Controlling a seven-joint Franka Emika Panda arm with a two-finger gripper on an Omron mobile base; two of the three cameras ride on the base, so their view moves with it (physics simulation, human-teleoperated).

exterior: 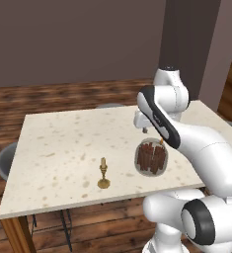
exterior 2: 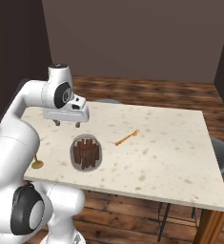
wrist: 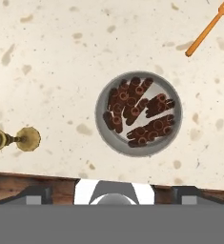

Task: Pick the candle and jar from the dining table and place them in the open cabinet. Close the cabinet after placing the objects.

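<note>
One jar (wrist: 138,113) (reddish-brown sticks inside) sits on the dining table (exterior: 58,143) below the spread gripper (exterior 2: 66,123).

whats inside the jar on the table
The jar holds dark reddish-brown sticks, bunched in clusters and seen end-on from above. Pale jar floor shows between them. What lies under the sticks is covered, so it cannot be told.

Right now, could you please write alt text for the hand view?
A squat round glass jar of reddish-brown sticks stands on the cream speckled dining table, seen from above. A small brass-held candle stands left; an orange fork lies upper right.
</note>
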